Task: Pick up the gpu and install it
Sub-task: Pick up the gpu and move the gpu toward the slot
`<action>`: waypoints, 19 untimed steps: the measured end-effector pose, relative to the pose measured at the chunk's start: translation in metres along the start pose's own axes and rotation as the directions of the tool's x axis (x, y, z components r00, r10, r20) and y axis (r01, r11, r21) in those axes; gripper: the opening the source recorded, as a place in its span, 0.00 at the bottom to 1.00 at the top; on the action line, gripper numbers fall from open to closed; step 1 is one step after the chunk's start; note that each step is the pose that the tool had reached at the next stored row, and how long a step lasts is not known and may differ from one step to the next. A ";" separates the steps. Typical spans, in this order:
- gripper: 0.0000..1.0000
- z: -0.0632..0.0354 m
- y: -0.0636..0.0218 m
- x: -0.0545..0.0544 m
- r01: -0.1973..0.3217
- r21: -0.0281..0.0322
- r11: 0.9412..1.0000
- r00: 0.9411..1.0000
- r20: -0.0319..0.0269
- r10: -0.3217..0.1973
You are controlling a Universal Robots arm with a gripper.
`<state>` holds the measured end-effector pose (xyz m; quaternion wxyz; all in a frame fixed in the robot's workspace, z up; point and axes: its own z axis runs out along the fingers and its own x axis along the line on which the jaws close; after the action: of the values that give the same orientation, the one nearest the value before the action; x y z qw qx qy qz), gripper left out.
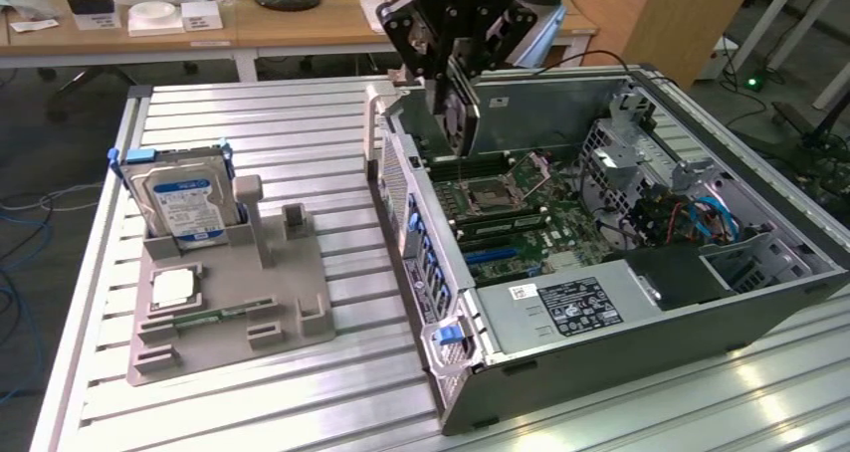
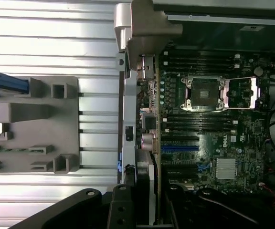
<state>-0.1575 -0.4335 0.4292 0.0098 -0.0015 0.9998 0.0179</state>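
Black gripper (image 1: 461, 66), fingers pinching the upper edge of the gpu (image 1: 457, 123). Card hangs upright over the far end of the open computer case (image 1: 783, 283), beside its wall on the exterior view's left, above the motherboard (image 1: 531, 228).

Slatted table (image 1: 266, 113) bearing grey holder (image 1: 286, 293), computer case (image 1: 797, 285)

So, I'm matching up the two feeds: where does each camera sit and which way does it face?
Exterior view: off the arm, raised, looking down at an angle across the slatted table at the open computer case; the pincer shows, gripping the graphics card.
Wrist view: on the wrist, looking down past the pincer onto the motherboard.
Both show the pincer, graphics card, motherboard and grey tray.
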 end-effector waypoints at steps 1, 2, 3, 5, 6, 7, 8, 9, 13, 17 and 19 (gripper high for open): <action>0.28 0.0001 0.0000 -0.002 -0.001 0.000 1.000 1.000 -0.001 0.001; 0.28 0.0002 0.0000 -0.003 -0.002 0.000 1.000 1.000 -0.004 0.002; 0.28 0.0004 0.0000 -0.006 -0.002 0.000 1.000 1.000 -0.008 0.002; 0.28 0.0006 0.0000 -0.011 -0.002 0.000 1.000 1.000 -0.016 0.002; 0.28 0.0007 -0.0001 -0.013 -0.002 0.000 1.000 1.000 -0.016 0.002; 0.28 0.0008 -0.0001 -0.015 -0.002 0.000 1.000 1.000 -0.017 0.002; 0.28 0.0009 -0.0001 -0.017 -0.002 0.000 1.000 1.000 -0.017 0.002; 0.28 0.0010 -0.0001 -0.020 -0.002 0.000 1.000 1.000 -0.017 0.002; 0.28 0.0013 -0.0001 -0.030 -0.002 0.000 1.000 1.000 -0.017 0.002; 0.28 0.0018 -0.0002 -0.037 -0.003 0.000 1.000 1.000 -0.017 0.003; 0.28 0.0019 -0.0002 -0.042 -0.003 0.000 1.000 1.000 -0.017 0.003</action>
<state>-0.1155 -0.4335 0.4281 0.0015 -0.0002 0.9998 0.0179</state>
